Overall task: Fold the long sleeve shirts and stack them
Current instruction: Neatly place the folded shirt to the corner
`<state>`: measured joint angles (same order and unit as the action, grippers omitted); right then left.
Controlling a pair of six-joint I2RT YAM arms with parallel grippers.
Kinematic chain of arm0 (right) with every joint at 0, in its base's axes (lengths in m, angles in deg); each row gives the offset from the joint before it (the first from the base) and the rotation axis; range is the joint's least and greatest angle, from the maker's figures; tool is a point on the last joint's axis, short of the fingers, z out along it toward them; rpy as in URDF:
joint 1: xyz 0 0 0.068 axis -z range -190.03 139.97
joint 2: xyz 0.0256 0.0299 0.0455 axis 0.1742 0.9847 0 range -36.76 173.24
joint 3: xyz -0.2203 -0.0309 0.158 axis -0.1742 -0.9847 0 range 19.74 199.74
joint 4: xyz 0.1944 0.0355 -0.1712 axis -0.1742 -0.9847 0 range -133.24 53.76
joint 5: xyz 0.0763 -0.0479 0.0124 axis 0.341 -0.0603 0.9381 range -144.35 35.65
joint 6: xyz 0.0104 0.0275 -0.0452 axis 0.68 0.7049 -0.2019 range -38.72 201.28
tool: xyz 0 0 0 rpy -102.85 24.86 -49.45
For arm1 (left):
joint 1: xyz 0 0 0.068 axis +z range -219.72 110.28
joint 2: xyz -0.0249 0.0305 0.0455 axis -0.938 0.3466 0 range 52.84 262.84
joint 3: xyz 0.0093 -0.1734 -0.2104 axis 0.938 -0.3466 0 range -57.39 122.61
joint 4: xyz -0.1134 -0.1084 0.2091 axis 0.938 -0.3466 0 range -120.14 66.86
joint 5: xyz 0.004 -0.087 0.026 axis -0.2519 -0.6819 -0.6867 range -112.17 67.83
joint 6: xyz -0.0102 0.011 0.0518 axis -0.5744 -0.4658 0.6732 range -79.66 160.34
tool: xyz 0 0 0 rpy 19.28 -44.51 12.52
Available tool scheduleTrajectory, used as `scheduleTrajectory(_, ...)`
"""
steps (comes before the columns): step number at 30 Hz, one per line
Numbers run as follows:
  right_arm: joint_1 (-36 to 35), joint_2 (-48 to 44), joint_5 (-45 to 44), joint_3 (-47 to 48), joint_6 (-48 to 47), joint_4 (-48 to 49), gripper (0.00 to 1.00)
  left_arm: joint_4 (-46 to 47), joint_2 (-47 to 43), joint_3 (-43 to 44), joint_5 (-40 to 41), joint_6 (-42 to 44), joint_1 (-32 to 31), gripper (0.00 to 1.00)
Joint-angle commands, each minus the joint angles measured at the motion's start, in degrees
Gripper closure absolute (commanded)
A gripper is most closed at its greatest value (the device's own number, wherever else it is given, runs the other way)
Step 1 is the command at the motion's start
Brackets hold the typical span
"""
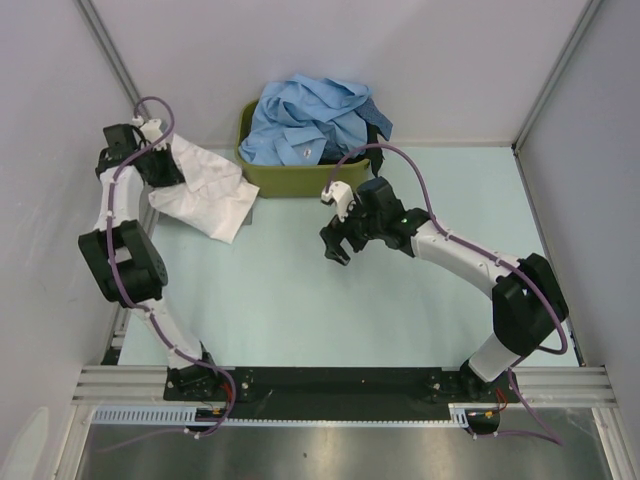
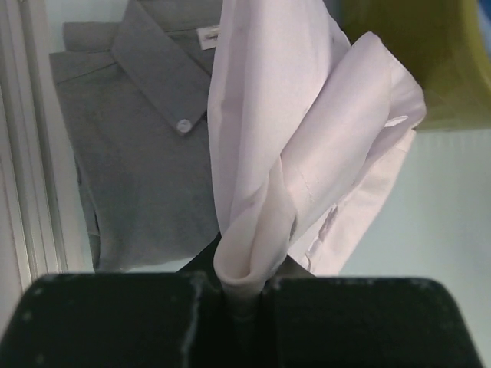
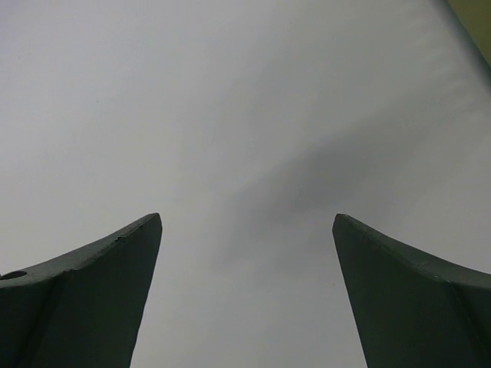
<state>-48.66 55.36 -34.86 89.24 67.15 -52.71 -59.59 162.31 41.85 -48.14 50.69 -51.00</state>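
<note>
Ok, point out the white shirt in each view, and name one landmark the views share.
Top external: the white shirt is at upper left, hanging from the left gripper.
Left wrist: it fills the centre, pinched at the bottom edge.
Right wrist: not in it.
Shared landmark: the olive-green tub, top right in the left wrist view, far top-right corner in the right wrist view.
</note>
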Motion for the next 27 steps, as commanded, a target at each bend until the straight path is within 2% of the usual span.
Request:
scheduleTrajectory(1,0.4,-2.64,-0.85,0.2,-1.25,-0.41,0.0,9.54,2.06,3.24,-3.37,-5.59,2.98,1.0)
scheduleTrajectory(9,0.58,-2.12,-0.68,0.64,-1.43,-1.2,0.0,19.38,7.33,2.98,-4.87,-17.62,7.2,1.0)
scheduleTrajectory(14,0.49,-1.5,-0.5,1.08,-1.43,-1.9,0.0,22.55,8.65,0.96,-2.77,-21.59,7.47,1.0)
scheduleTrajectory(25,0.31,0.08,-0.41,3.1,-1.95,-2.86,0.0,21.6,11.38,0.78,2.07,-21.34,7.56,1.0)
scheduleTrajectory(26,0.31,-0.01,-0.41,3.19,-1.87,-2.78,0.0,20.9,11.55,1.13,2.42,-20.64,7.47,0.99)
scheduleTrajectory(27,0.31,0.08,-0.41,3.19,-1.95,-2.78,0.0,20.63,11.64,1.91,2.51,-20.11,7.56,0.93)
